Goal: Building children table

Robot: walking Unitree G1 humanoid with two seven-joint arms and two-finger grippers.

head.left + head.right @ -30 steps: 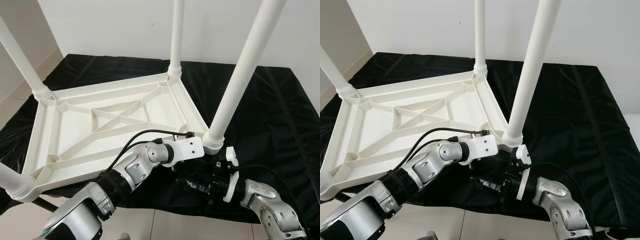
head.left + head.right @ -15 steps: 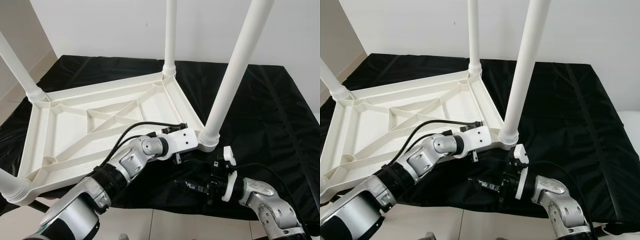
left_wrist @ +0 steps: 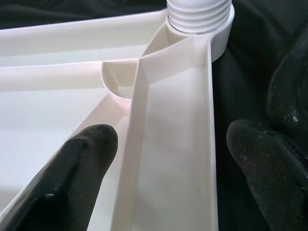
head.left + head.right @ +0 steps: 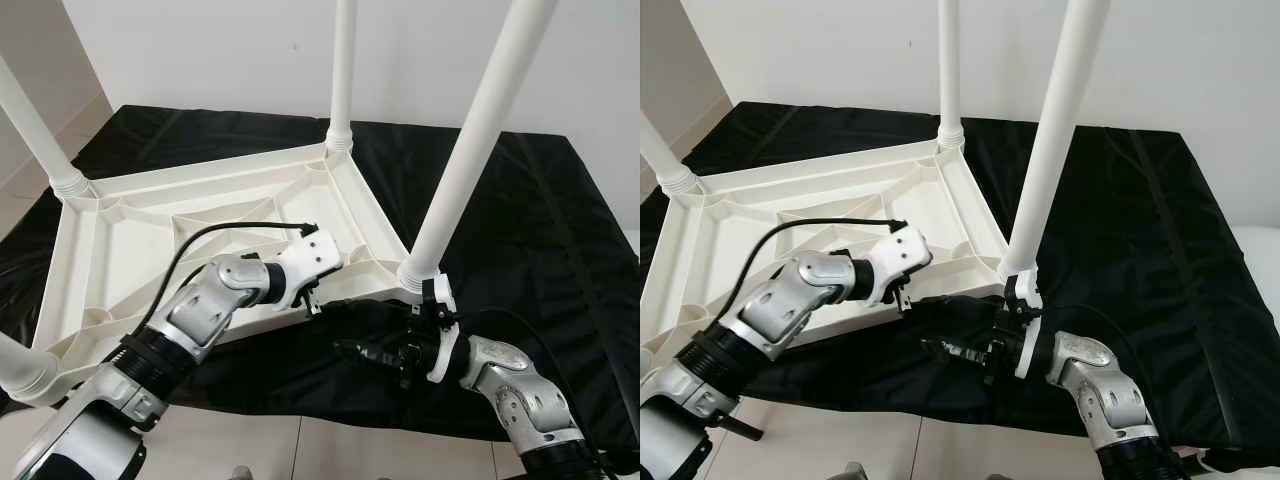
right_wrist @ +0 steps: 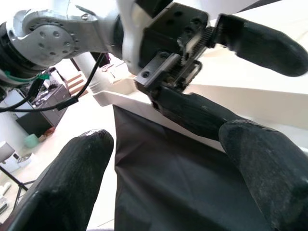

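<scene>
Left pincer [image 3: 159, 159], released, straddles the upturned white plastic table's [image 4: 130, 250] lower-centre rim; right pincer [image 4: 955, 352] released. A clumsy squeeze may tip it.

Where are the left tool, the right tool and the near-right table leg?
left tool [image 3: 168, 159], left wrist view, gap between fingertips astride the rim.
right tool [image 4: 345, 350], left eye view, at fingertips.
near-right table leg [image 4: 470, 150], left eye view, mid-shaft.

Table legs [image 4: 478, 130] cut off at top edge; right tool [image 4: 372, 355] tips lost against black cloth [image 4: 540, 230].

Home room — tiled floor [image 4: 330, 450], white wall [image 4: 200, 50].
</scene>
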